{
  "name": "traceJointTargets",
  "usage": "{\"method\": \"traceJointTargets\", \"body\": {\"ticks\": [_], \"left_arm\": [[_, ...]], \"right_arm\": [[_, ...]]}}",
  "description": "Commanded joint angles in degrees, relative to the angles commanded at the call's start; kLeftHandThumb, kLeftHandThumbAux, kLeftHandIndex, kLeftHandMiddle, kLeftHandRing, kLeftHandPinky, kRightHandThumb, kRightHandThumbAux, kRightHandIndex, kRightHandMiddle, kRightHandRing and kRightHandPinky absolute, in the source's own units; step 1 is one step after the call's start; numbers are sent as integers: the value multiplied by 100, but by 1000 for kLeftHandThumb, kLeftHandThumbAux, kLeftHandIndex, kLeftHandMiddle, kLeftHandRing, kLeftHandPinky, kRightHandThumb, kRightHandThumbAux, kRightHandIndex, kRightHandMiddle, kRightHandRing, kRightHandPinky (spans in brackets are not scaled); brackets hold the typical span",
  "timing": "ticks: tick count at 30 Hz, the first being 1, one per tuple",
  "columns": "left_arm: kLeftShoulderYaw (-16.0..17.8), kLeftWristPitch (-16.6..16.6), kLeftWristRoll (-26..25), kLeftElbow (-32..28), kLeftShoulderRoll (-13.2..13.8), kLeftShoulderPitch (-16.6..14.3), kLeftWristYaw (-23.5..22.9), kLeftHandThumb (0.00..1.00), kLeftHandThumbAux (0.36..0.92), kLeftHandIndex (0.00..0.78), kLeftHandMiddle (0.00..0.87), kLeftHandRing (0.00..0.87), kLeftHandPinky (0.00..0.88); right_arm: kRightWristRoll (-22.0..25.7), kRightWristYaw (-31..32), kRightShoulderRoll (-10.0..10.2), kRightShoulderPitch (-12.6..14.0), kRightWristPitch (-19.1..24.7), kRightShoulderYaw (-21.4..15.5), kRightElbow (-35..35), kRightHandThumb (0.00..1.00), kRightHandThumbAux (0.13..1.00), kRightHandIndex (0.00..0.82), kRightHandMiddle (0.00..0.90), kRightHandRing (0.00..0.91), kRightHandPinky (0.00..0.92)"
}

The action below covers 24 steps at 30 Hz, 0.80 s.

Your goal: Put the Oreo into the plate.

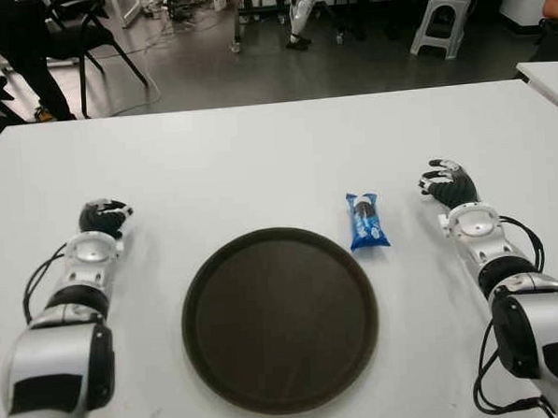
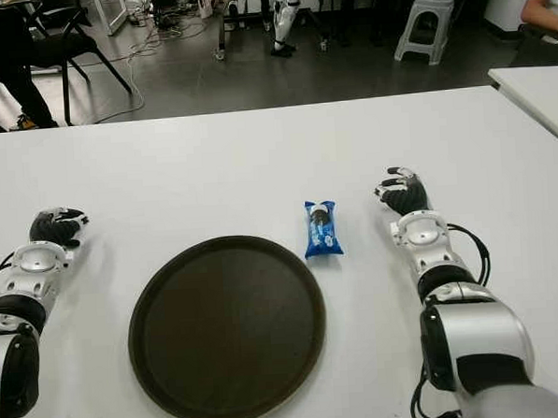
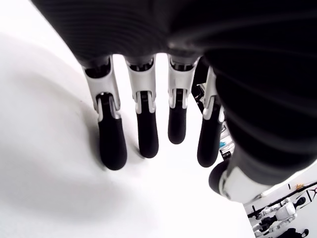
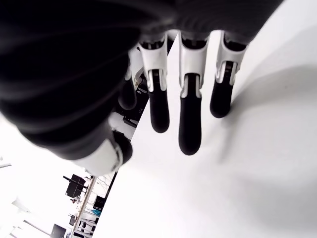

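White desk (image 1: 258, 163) fills my view, with grey floor, chair legs and a white stool (image 1: 442, 18) beyond its far edge. A second white table's corner (image 1: 548, 78) shows at the right.

Oreo (image 1: 366, 220): a small blue packet with crimped ends and a picture of the dark biscuit on its face. It lies flat on the desk, long axis running toward the far edge, just beside the plate's right far rim and apart from it. Neither hand touches it.

Plate (image 1: 207, 269): a round, dark brown, shallow dish with a raised rim, set at the middle of the desk toward the near edge. Nothing lies in it.

Left hand (image 1: 104, 218): I see it near the desk's left edge, well apart from the plate. In its wrist view the four black-tipped fingers (image 3: 113, 144) are stretched out side by side over bare white desk, holding nothing.

Right hand (image 1: 449, 183): I see it to the right of the Oreo, nearer the desk's right edge, level with the packet's far end and clear of it. In its wrist view the fingers (image 4: 189, 124) are likewise extended and relaxed over bare desk, with nothing between them.

Both forearms reach in from the near edge, one on each side of the plate.
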Motion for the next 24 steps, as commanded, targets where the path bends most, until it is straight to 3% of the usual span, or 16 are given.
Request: {"method": "traceJointTargets", "body": {"ticks": [15, 19, 24], "left_arm": [[-13, 13, 21, 6, -7, -3, 47, 679, 721, 400, 189, 196, 163], [7, 11, 3, 4, -15, -5, 55, 678, 721, 399, 179, 189, 174], [11, 6, 7, 5, -15, -2, 60, 679, 721, 399, 186, 202, 195]], "right_arm": [[-23, -35, -5, -7, 25, 23, 0, 525, 719, 206, 345, 432, 517], [-7, -36, -2, -7, 30, 9, -1, 525, 719, 217, 316, 391, 463], [8, -26, 2, -6, 32, -6, -1, 527, 720, 208, 309, 389, 488]]}}
